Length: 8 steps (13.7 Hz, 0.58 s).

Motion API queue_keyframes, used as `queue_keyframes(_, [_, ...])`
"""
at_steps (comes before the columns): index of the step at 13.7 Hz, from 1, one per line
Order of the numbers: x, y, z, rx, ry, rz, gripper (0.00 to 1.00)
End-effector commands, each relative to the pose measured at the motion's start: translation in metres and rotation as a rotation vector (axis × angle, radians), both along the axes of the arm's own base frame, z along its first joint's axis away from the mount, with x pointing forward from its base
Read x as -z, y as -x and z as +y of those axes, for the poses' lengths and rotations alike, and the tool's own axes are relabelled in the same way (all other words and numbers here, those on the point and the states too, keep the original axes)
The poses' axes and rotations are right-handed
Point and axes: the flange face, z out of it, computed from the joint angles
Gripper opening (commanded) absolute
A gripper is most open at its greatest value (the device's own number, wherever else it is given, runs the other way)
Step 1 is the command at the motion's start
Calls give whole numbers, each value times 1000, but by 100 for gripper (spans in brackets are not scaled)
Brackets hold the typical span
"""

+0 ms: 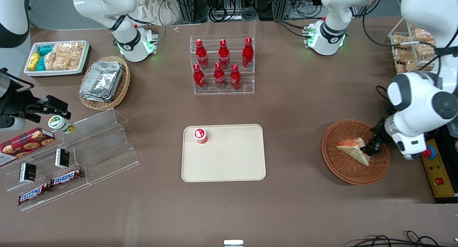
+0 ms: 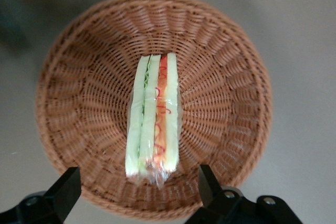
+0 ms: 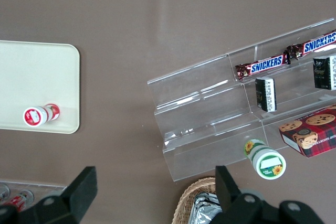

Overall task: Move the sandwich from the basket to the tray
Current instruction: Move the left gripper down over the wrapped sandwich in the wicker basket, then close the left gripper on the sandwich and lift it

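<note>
The sandwich [image 1: 353, 149] lies in the round reddish-brown wicker basket [image 1: 343, 168] toward the working arm's end of the table. In the left wrist view the sandwich [image 2: 153, 113] shows its cut edge with pale bread and orange-red filling, wrapped in clear film, in the middle of the basket [image 2: 220, 77]. My gripper [image 1: 371, 147] hangs well above the basket, not yet down at the sandwich. It is open [image 2: 137, 176], its black fingers [image 2: 207, 182] spread wide and touching nothing. The cream-beige tray [image 1: 232, 164] lies in the middle of the table.
A red-lidded cup [image 1: 200, 135] stands on the tray. A clear rack of red bottles [image 1: 223, 66] is farther from the front camera. An oval basket of foil containers [image 1: 103, 80] and a clear snack stand [image 1: 89, 147] lie toward the parked arm's end. A control box [image 1: 438, 172] sits beside the round basket.
</note>
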Motion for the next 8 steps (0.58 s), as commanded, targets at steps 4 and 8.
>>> queue_keyframes(4, [57, 1, -1, -67, 2, -27, 100])
queue_keyframes(8, [64, 1, -1, -60, 1, -18, 0])
